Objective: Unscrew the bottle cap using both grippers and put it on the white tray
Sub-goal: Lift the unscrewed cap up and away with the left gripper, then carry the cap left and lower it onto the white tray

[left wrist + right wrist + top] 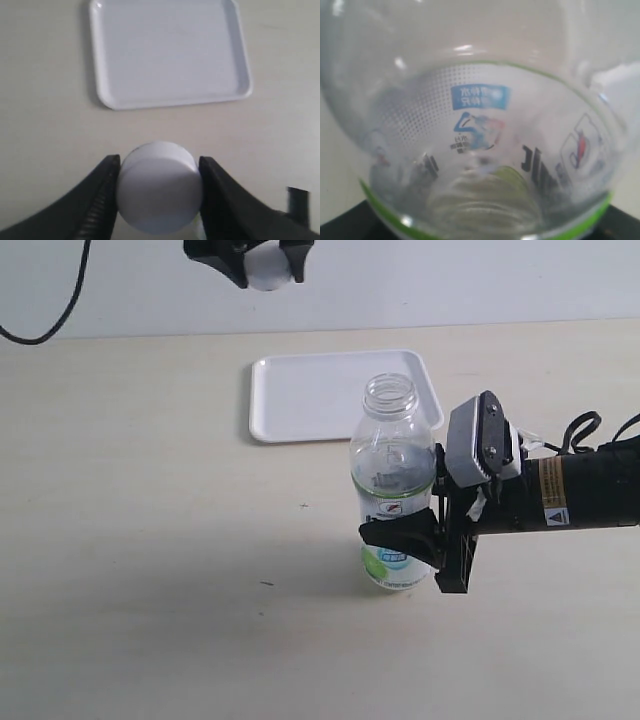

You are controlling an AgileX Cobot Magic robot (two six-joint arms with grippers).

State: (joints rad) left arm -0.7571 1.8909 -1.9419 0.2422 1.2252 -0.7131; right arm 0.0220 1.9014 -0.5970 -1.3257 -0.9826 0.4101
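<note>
Exterior view: bottle (392, 465) upright, mouth up

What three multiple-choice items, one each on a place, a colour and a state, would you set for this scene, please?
1. Where is the bottle cap?
A. Screwed on the bottle
B. Held by the left gripper
C. Lying on the white tray

2. What colour is the bottle cap?
A. White
B. Blue
C. Red

3. What state is the bottle in?
A. Lying on its side
B. Upright and capped
C. Upright, mouth open, gripped by the right gripper

Answers:
1 B: the left wrist view shows the fingers closed on either side of the cap, with the tray apart from it.
2 A: the cap looks white in both the exterior and left wrist views.
3 C: the exterior view shows a bare threaded neck and black fingers around the bottle's lower body.
</note>
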